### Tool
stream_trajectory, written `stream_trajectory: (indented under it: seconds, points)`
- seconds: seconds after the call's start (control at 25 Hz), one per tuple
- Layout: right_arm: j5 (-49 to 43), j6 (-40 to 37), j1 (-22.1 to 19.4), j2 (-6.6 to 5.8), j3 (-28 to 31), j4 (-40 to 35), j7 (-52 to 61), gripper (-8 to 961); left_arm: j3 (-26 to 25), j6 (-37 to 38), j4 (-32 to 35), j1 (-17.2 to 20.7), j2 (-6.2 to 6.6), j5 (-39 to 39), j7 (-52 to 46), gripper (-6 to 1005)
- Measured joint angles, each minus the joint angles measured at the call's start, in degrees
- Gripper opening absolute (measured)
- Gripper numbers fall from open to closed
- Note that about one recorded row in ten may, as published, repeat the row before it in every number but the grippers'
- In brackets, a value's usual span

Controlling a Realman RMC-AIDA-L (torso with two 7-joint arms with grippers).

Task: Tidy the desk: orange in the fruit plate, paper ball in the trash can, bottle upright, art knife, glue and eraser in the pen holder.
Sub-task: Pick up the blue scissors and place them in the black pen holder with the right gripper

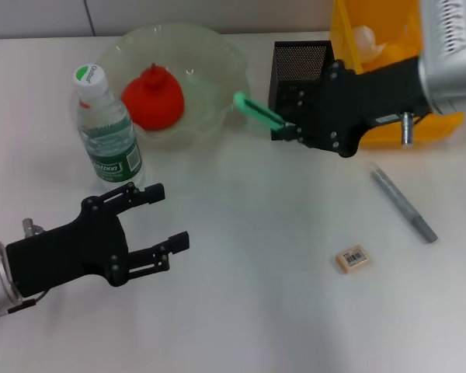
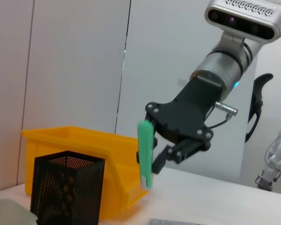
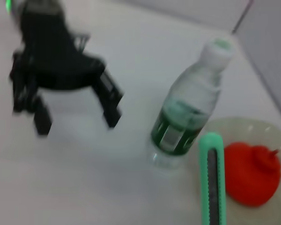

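My right gripper [image 1: 291, 128] is shut on the green art knife [image 1: 258, 111] and holds it in the air beside the black mesh pen holder [image 1: 299, 62], on the plate's side. The left wrist view shows this gripper [image 2: 166, 157] with the knife [image 2: 145, 154] pointing down, next to the holder [image 2: 65, 192]. The orange [image 1: 153, 97] lies in the clear fruit plate [image 1: 217, 70]. The bottle [image 1: 105, 128] stands upright. The grey glue stick [image 1: 404, 203] and eraser [image 1: 352, 259] lie on the table at right. My left gripper [image 1: 171, 214] is open and empty at front left.
A yellow bin [image 1: 373, 31] stands to the right of the pen holder with a white paper ball [image 1: 366, 37] in it. The right wrist view shows the knife [image 3: 211, 178], bottle [image 3: 189, 108], orange [image 3: 252, 173] and left gripper [image 3: 77, 123].
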Motion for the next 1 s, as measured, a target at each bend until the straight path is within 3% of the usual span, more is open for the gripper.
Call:
stream_trajectory:
  seconds: [0.24, 0.48, 0.68, 1.0]
  points:
    - [14.94, 5.14, -7.28, 0.13, -0.26, 0.29, 0.03, 162, 0.34, 0.34, 1.29, 0.42, 0.21, 0.98, 0.47, 807]
    - [25.38, 6.93, -11.61, 0.32, -0.27, -1.43, 1.05, 161, 0.4, 0.76, 2.06, 0.63, -0.28, 1.89, 2.08, 769]
    - [26.01, 9.61, -12.33, 0.33, -0.38, -0.9, -1.74, 162, 0.4, 0.88, 2.02, 0.64, -0.57, 1.91, 2.52, 731]
    - [24.97, 18.07, -14.9, 0.14, -0.46, 7.34, -17.59, 161, 0.4, 0.88, 1.64, 0.38, -0.97, 1.92, 4.09, 717]
